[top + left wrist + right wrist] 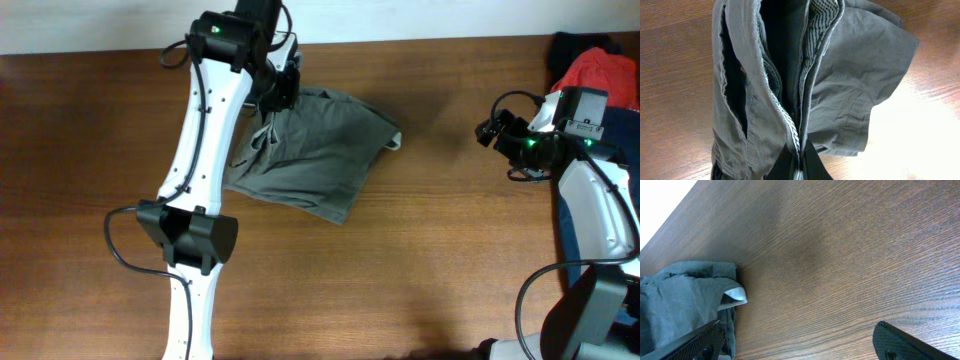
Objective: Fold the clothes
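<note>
Tabletop [440,200] lies between the clothes [310,160], pinched by left tool [799,161], and spread right tool [800,331].

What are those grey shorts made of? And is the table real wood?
The shorts look like woven cloth, maybe cotton: matte grey-green, with soft creases and stitched seams. The table looks like wood or a wood-look veneer: brown grain lines with a slight sheen. I can't tell which.

Right pincer [797,341] over bare wood, cloth at the edge.
Its two dark fingers [702,341] stand wide apart above the brown table [840,255]; a crumpled grey-olive garment [680,300] with a white tag [736,295] lies lower left.
</note>
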